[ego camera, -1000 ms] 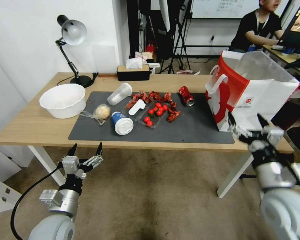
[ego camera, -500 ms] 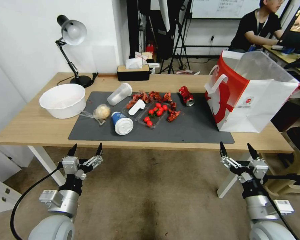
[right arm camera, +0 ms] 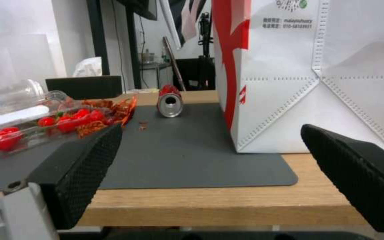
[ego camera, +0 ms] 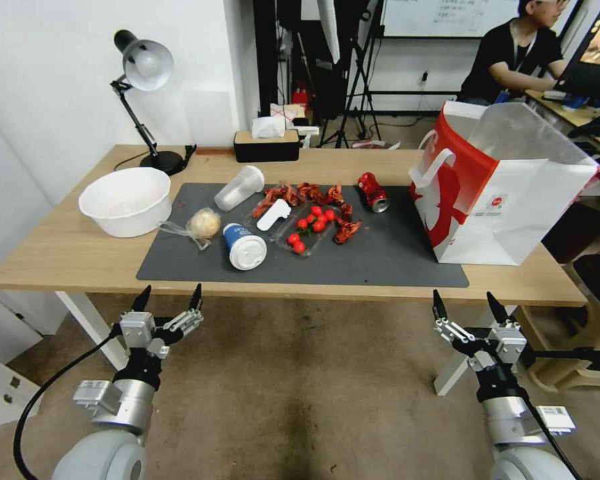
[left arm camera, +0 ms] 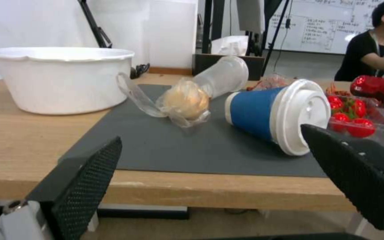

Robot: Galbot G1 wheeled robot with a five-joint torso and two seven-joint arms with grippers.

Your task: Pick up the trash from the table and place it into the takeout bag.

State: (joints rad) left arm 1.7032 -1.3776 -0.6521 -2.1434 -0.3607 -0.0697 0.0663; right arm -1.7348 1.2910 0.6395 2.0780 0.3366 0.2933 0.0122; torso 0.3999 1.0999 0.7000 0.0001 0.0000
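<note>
A white bowl [ego camera: 125, 200] sits at the table's [ego camera: 60, 257] 9 o'clock end, off the dark mat [ego camera: 380, 260]. On the mat, the clear bag with yellowish lump [ego camera: 203, 225] lies just beside the blue cup [ego camera: 245, 246], tipped over, white lid facing the robot. A clear plastic cup [ego camera: 239, 188] lies at its 12 o'clock, near a tray of tomatoes [ego camera: 308, 230] and a crushed red can [ego camera: 373, 192]. The takeout bag [ego camera: 500, 183] stands upright at 3 o'clock. Below the near edge, the left gripper [ego camera: 168, 301] and right gripper [ego camera: 461, 308] hover, fingers spread apart.

surface [ego camera: 67, 250]: light wood
mat [ego camera: 393, 257]: dark grey
bag [ego camera: 507, 200]: white, red side panel
cup [ego camera: 237, 240]: blue, white lid
bowl [ego camera: 127, 200]: white
can [ego camera: 372, 191]: red
tomatoes [ego camera: 313, 223]: red
gripper pads [left arm camera: 90, 176]: black, dotted texture
</note>
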